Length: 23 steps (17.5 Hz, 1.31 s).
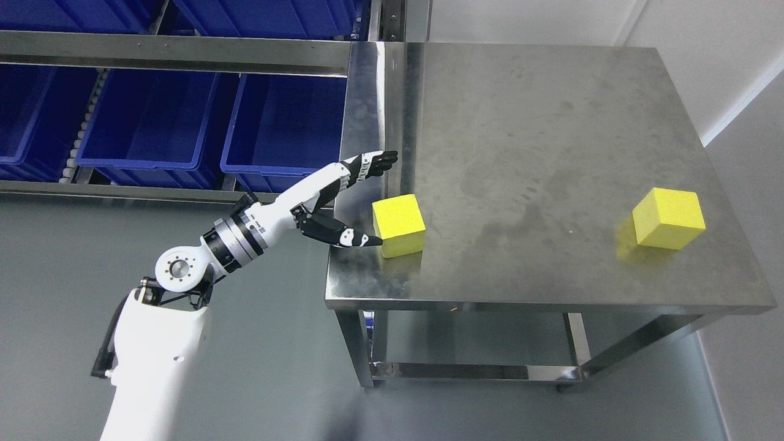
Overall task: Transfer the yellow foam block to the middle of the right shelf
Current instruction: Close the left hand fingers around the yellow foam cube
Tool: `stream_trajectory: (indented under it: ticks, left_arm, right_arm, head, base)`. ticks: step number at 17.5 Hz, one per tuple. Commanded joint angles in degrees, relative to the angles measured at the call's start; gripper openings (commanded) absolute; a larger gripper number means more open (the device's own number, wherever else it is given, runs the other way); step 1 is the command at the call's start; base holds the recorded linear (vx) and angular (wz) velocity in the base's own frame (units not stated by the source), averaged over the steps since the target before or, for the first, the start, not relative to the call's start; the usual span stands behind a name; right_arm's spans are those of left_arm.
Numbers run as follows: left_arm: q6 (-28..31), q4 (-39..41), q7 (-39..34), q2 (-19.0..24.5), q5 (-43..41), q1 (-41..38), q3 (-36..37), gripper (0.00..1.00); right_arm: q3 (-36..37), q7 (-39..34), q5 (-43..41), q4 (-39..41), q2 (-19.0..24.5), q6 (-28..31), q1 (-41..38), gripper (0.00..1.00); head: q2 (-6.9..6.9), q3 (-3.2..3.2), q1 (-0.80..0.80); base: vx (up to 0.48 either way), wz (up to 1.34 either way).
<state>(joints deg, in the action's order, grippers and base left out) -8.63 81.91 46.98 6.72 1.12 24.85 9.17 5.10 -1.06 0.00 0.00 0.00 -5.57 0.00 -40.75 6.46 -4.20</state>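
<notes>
Robot hand: the left robot hand [343, 202] reaches in from the left with its fingers [373, 162] spread wide. It holds nothing. The thumb [352, 237] tip is at the near block's left face, touching it or almost. The long fingers point past the block's far side and do not touch it.

Block to move: the near yellow block [399, 225] sits flat on the steel surface [551, 153], close to the left edge and near the front.

Other block: a second yellow block [667, 217] sits far off on the right side of the surface, well apart from the robot hand.

What could go wrong: foam is light. If the thumb pushes before the fingers close on the other side, I think the block may slide or spin away.

Another worry: the block is near the edge. A bad squeeze could pop it out and drop it on the floor [61, 306].

Mix-up worry: two blocks look the same, so the wrong one could be picked.

Blue bins: three big blue bins [147, 122] sit on the rack [171, 52] at the left, with more above. The parts I can see look empty.

Right arm: not seen here.
</notes>
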Motion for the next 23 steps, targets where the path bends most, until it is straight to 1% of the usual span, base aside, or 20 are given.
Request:
stream_trajectory:
  ticks: [1, 5, 6, 8, 11, 13, 15, 16, 17, 21, 22, 23]
  left_arm:
    - [2.5, -9.8, 0.2, -4.3, -2.3, 4.5, 8.4, 0.98]
    - [3.1, -12.6, 0.3, -5.6, -2.3, 7.1, 10.4, 0.98]
    - [3.3, -13.1, 1.4, -5.7, -2.3, 7.2, 11.1, 0.98]
    - [4.7, -14.0, 3.0, -5.7, -2.4, 7.4, 10.9, 0.98]
    - [5.6, -15.7, 3.0, -5.7, -2.7, 8.1, 10.4, 0.98]
    - [5.6, -16.6, 3.0, -5.7, -3.1, 8.6, 9.9, 0.95]
    - [5.1, -16.7, 3.3, -5.7, -2.8, 8.5, 7.8, 0.79]
    - [4.9, -16.7, 3.4, -5.7, -2.8, 8.3, 6.0, 0.68]
    - [4.9, -16.7, 3.4, -5.7, -2.8, 8.3, 5.0, 0.62]
    - [3.0, -16.5, 3.4, -5.7, -2.4, 8.3, -0.2, 0.44]
    - [1.9, -16.1, 3.3, -5.7, -1.0, 8.6, -1.8, 0.39]
    - [0.8, -15.6, 2.7, -5.7, 2.2, 9.0, -3.4, 0.37]
  right_arm:
    - [0.0, 0.0, 0.0, 1.0, -1.0, 0.0, 0.1, 1.00]
    - [0.0, 0.0, 0.0, 1.0, -1.0, 0.0, 0.1, 1.00]
    - [0.0, 0.0, 0.0, 1.0, -1.0, 0.0, 0.1, 1.00]
    - [0.0, 0.0, 0.0, 1.0, -1.0, 0.0, 0.1, 1.00]
    - [0.0, 0.0, 0.0, 1.0, -1.0, 0.0, 0.1, 1.00]
    - [0.0, 0.0, 0.0, 1.0, -1.0, 0.0, 0.1, 1.00]
    - [0.0, 0.0, 0.0, 1.0, -1.0, 0.0, 0.1, 1.00]
    - [0.0, 0.0, 0.0, 1.0, -1.0, 0.0, 0.1, 1.00]
    - [0.0, 0.0, 0.0, 1.0, -1.0, 0.0, 0.1, 1.00]
    - [0.0, 0.0, 0.0, 1.0, -1.0, 0.0, 0.2, 1.00]
    - [0.0, 0.0, 0.0, 1.0, -1.0, 0.0, 0.2, 1.00]
    - [0.0, 0.0, 0.0, 1.0, -1.0, 0.0, 0.1, 1.00]
  head:
    - [0.00, 0.00, 0.00]
    - [0.00, 0.00, 0.00]
    - [0.00, 0.00, 0.00]
    - [0.00, 0.00, 0.00]
    - [0.00, 0.00, 0.00]
    - [0.00, 0.00, 0.00]
    - [0.00, 0.00, 0.00]
    - [0.00, 0.00, 0.00]
    - [0.00, 0.00, 0.00]
    - [0.00, 0.00, 0.00]
    - [0.00, 0.00, 0.00]
    - [0.00, 0.00, 0.00]
  base:
    - [0.000, 0.00]
    - [0.000, 0.00]
    - [0.000, 0.00]
    - [0.000, 0.00]
    - [0.000, 0.00]
    - [0.000, 0.00]
    - [0.001, 0.03]
    - [0.001, 0.05]
    - [0.004, 0.03]
    - [0.001, 0.00]
    - [0.000, -0.02]
    - [-0.004, -0.05]
